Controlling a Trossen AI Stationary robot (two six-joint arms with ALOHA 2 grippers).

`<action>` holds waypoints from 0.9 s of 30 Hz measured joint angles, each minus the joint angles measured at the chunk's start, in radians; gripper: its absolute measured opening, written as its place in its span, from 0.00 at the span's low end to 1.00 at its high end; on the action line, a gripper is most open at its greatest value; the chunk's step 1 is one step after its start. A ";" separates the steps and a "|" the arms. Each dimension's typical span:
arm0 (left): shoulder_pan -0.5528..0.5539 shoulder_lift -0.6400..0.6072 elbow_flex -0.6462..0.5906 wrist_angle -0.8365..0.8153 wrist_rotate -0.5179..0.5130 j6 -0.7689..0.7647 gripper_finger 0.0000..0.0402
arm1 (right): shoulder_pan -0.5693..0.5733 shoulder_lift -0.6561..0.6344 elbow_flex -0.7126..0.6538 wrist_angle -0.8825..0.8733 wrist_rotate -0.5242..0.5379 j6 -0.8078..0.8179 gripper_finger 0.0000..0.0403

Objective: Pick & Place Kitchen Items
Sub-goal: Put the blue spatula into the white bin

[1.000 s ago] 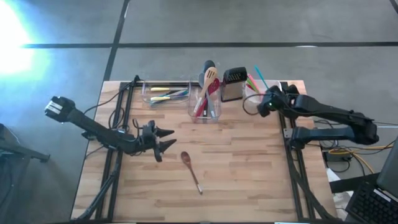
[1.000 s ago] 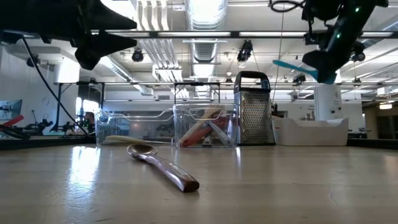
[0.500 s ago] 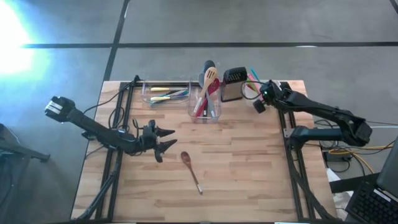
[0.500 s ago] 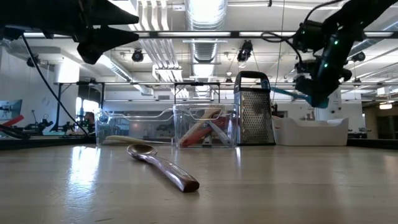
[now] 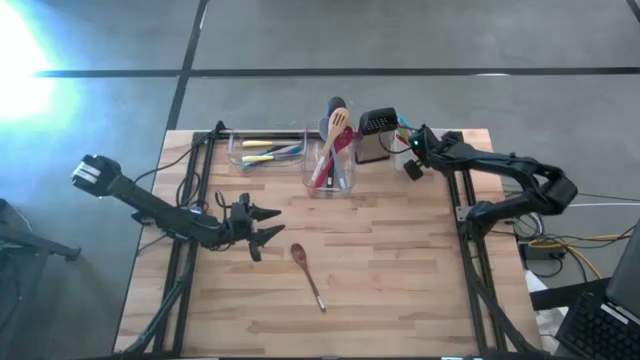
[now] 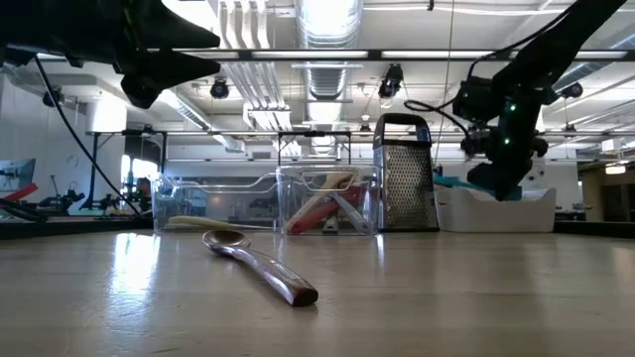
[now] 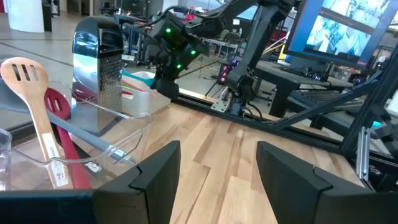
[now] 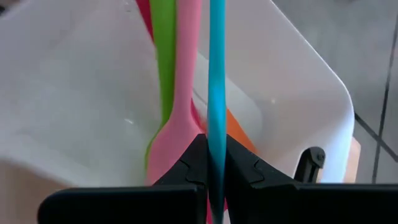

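The right hand [image 8: 211, 163] is closed tight on a blue utensil [image 8: 216, 81], gripping its slim handle. It hangs at the far right of the desk [image 5: 380, 270], just beside the steel grater [image 5: 375, 135] and over the white tub [image 8: 298, 93]. The blue handle runs across the tub's opening. In the tub, beside it, lie a pink spatula [image 8: 180, 112] and a green utensil [image 8: 164, 68], with something orange showing under them. From the low view the right hand [image 6: 493, 178] sits low, near the tub's rim, with the blue piece [image 6: 454, 182] sticking out level toward the grater [image 6: 405, 174].

The left hand [image 5: 262, 224] hovers above the near left part of the desk with its fingers [image 7: 155, 171] half open and nothing between them. It points toward the middle, and a wooden spoon [image 5: 307, 274] lies on the boards just beside it, bowl toward the far side, handle toward the near edge. The hand and the spoon are apart.

At the far middle stands a clear tub [image 5: 332, 168] with a slotted wooden spatula [image 5: 334, 132], a red utensil [image 7: 59, 124] and a black ladle [image 5: 334, 104] leaning upright in it. To its left a low clear tray [image 5: 262, 152] holds yellow-handled knives [image 5: 258, 143] and a few more slim utensils lying flat.
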 joint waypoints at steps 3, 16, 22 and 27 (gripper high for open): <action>0.000 0.000 0.000 -0.005 0.000 0.000 0.54 | -0.026 0.044 0.000 0.028 0.004 -0.018 0.03; 0.000 0.000 0.000 -0.008 0.000 0.001 0.54 | -0.031 0.110 0.001 0.052 0.029 -0.050 0.10; 0.000 0.000 -0.001 -0.008 0.000 0.002 0.54 | -0.031 0.105 0.001 0.050 0.028 -0.045 0.17; 0.000 0.000 -0.001 -0.014 -0.001 0.002 0.54 | -0.031 0.064 0.001 0.050 0.021 -0.041 0.25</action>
